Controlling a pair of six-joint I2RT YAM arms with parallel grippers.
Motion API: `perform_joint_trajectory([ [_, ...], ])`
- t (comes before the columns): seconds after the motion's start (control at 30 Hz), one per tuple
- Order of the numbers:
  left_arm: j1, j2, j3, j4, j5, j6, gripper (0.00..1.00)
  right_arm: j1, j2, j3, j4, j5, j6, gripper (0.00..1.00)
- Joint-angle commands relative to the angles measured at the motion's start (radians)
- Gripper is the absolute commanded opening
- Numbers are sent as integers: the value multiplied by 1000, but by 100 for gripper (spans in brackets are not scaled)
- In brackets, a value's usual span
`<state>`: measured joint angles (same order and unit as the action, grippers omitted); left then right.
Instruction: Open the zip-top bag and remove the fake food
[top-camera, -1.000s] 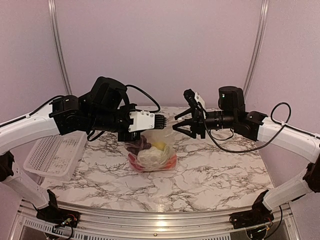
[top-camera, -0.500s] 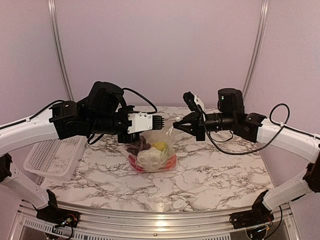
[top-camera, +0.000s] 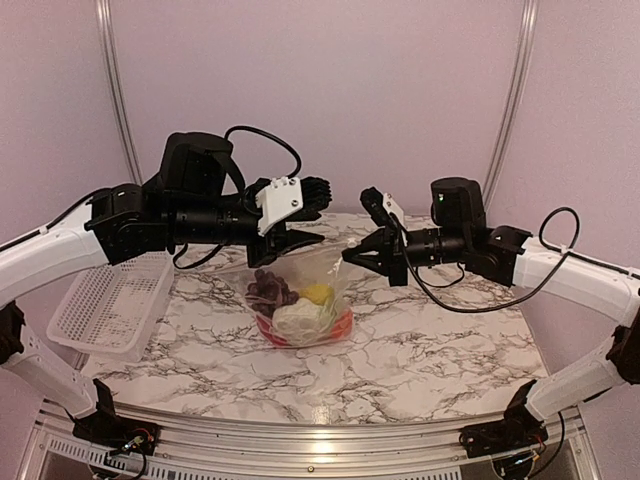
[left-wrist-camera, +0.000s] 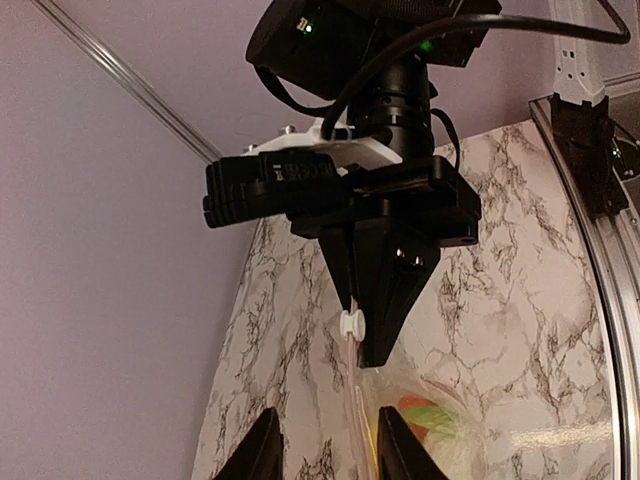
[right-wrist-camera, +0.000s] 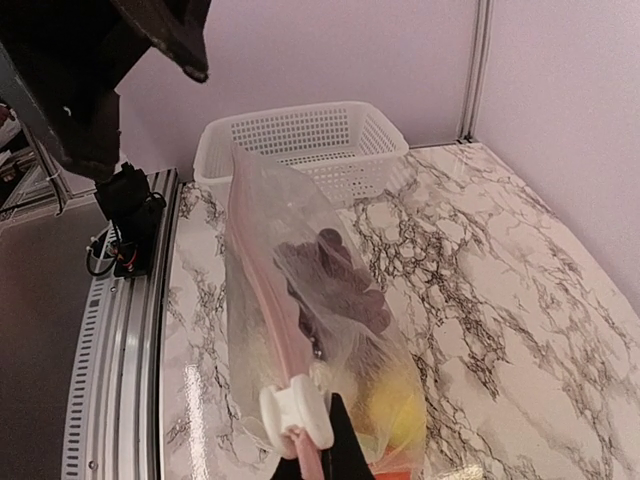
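The clear zip-top bag hangs over the marble table, its bottom resting on it. Inside are white cauliflower, dark purple grapes, a yellow piece and a red piece. My right gripper is shut on the bag's pink zip strip beside the white slider. My left gripper is open and empty, above the bag's top, close to my right gripper. In the left wrist view its fingers stand apart with the zip strip between them, untouched. The right wrist view shows the grapes through the plastic.
A white lattice basket stands at the table's left edge and also shows in the right wrist view. The metal rail runs along the near edge. Purple walls enclose the table.
My left gripper has let go of the bag's top, opened and risen. The bag's left side has sagged. My right gripper still holds the zip end, nearly in place.
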<state>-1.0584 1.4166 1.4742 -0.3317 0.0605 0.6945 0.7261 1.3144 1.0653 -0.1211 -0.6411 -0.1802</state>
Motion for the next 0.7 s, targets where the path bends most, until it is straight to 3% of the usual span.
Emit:
perform_joint_trajectory([
  [0.0, 0, 51, 28, 85, 131, -145, 33, 12, -12, 44, -18, 33, 6, 0],
  [0.2, 0, 128, 45, 146, 167, -247, 35, 16, -22, 33, -6, 53, 7, 0],
  [0.67, 31, 198, 51, 207, 141, -282, 41, 16, -40, 9, 1, 47, -17, 0],
])
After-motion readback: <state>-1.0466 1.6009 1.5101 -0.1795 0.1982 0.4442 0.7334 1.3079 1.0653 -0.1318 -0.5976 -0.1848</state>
